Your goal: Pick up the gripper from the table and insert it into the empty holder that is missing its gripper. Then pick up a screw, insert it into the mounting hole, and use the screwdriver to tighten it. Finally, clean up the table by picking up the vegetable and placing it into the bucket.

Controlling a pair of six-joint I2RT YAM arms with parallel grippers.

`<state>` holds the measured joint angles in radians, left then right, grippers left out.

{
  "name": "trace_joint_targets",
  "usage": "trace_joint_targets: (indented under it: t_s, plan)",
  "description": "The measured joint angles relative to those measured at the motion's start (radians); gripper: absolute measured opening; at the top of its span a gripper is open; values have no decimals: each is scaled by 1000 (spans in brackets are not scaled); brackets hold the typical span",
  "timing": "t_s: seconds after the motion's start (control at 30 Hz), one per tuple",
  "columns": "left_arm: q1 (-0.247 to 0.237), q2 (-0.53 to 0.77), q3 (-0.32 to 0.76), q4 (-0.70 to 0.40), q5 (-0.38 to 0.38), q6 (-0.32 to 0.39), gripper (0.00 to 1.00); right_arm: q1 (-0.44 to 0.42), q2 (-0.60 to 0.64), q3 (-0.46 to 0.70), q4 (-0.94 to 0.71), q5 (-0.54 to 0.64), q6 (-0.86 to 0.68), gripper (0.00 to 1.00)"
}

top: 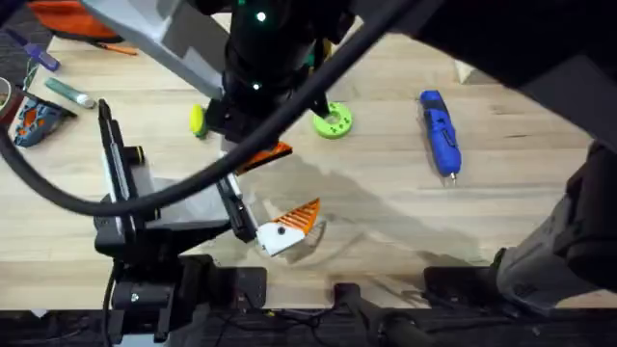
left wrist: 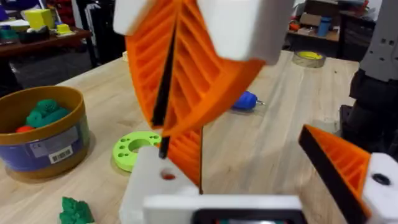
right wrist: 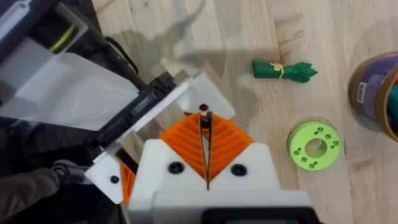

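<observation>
Orange wedge (left wrist: 339, 163) on its white bracket (left wrist: 380, 186), at the lower right of the left wrist view.

The wedge's long axis slants from lower right up to upper left. Its tip points upper left, and its black face is turned toward the middle of the frame. It is ribbed orange plastic, and the bracket carries a dark dot. It forms one finger of the left end effector (left wrist: 242, 155), which is spread wide and holds nothing. The right end effector (right wrist: 205, 127) hangs over the other finger with its orange pads pressed together. The blue screwdriver (top: 439, 130) lies on the worktop (top: 386, 212) at upper right of the overhead view, its metal tip pointing toward the lower edge. At the left of the left wrist view, the yellow bucket (left wrist: 43, 142) holds green and red pieces. A green disc (left wrist: 134, 149) and a green vegetable (left wrist: 74, 211) lie near it.
</observation>
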<state>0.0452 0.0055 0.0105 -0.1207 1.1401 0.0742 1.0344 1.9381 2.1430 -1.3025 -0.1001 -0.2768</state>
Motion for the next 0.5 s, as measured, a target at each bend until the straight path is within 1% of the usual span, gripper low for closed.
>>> trace_joint_targets:
  t_s: [0.5]
  plan:
    - [0, 0, 0, 0, 0, 0, 986, -1, 0, -5, 2, -44, 8, 6]
